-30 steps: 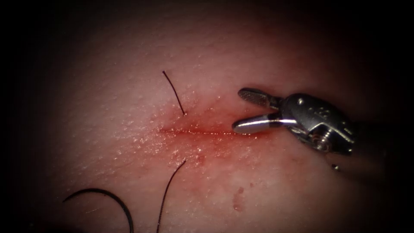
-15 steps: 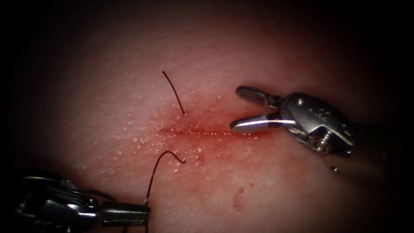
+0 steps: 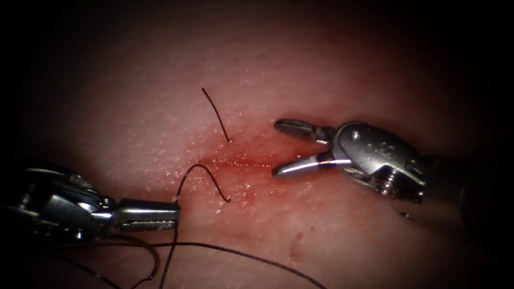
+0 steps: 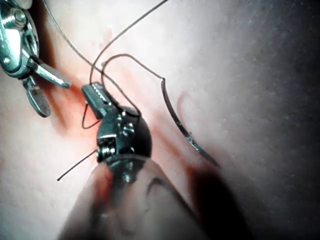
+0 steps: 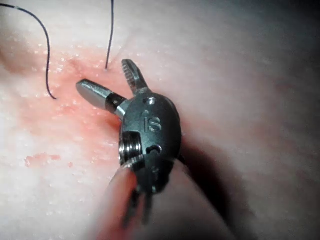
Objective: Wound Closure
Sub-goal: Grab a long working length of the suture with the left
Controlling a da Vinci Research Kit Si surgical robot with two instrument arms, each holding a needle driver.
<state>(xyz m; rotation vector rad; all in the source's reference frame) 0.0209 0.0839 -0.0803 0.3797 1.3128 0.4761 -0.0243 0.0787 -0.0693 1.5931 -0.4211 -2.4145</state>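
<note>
Endoscope view: the pale pink slab of tissue (image 3: 160, 107) carries a thin red cut (image 3: 235, 163) running three to nine o'clock, with wet red fluid (image 3: 251, 187) smeared round it. The left arm's steel tool (image 3: 174, 211) reaches in from eight o'clock, jaws pressed together on the thin dark thread (image 3: 195, 171), which arches up and enters the tissue at six o'clock of the cut. A short dark thread end (image 3: 215, 113) sticks out at twelve o'clock of it. The right arm's steel tool (image 3: 276, 150) stands at the cut's three o'clock end, jaws spread, holding nothing.

Left wrist view: the left tool (image 4: 92, 95) pinches the thread (image 4: 135, 60); the curved dark needle (image 4: 182, 127) lies free on the tissue, thread at its blunt end, in neither tool.

Right wrist view: the right tool (image 5: 102, 77) hovers spread over the reddened tissue (image 5: 55, 115).
</note>
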